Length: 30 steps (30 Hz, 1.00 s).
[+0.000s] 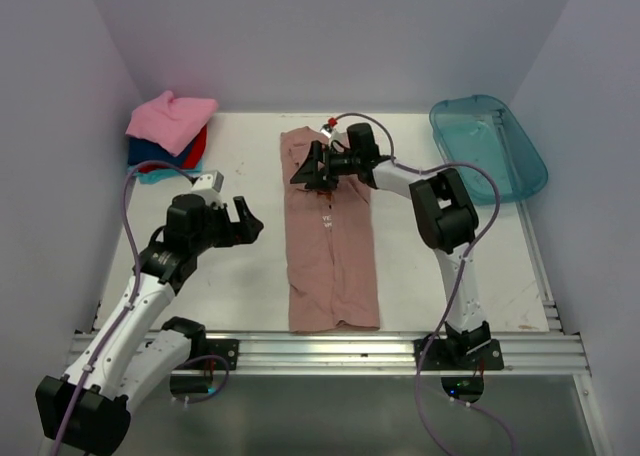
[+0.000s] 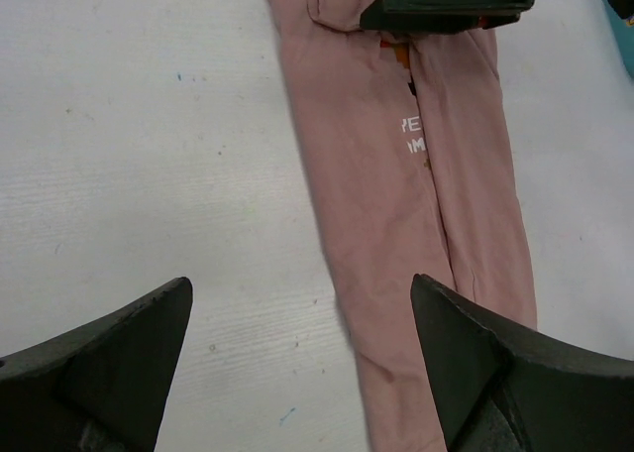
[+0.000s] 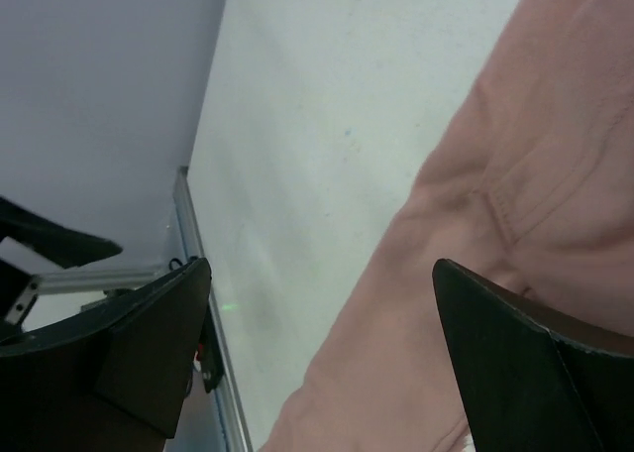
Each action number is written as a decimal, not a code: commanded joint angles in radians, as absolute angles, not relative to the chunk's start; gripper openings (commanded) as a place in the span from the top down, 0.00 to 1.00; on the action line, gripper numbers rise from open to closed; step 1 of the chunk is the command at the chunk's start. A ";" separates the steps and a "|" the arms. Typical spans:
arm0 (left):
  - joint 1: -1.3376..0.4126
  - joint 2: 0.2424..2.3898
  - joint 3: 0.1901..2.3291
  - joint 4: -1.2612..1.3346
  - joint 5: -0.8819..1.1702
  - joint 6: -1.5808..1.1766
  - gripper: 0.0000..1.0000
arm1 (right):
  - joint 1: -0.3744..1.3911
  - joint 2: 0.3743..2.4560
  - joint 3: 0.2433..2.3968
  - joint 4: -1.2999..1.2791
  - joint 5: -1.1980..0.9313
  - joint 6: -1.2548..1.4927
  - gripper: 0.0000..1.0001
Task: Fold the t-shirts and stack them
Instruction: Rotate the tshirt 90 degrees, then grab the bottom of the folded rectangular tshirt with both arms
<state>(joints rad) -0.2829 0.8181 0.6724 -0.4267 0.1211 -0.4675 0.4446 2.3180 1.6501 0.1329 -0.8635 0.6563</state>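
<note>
**A bare robot test cell**

I work in a lab enclosure. Plain pale walls (image 1: pixel 330 36) box in my white tabletop (image 1: pixel 240 276) at nine, twelve and three o'clock. My left arm (image 1: pixel 140 306) and right arm (image 1: pixel 445 216) are bolted to an aluminium rail (image 1: pixel 330 351) at six o'clock, purple cables (image 1: pixel 127 206) looping off them. A teal plastic tub (image 1: pixel 490 146) sits at two o'clock.
</note>
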 commanded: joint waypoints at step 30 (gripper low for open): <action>-0.960 0.834 0.211 -0.089 0.149 -1.058 0.14 | 0.833 0.606 0.308 -0.650 0.051 0.966 0.40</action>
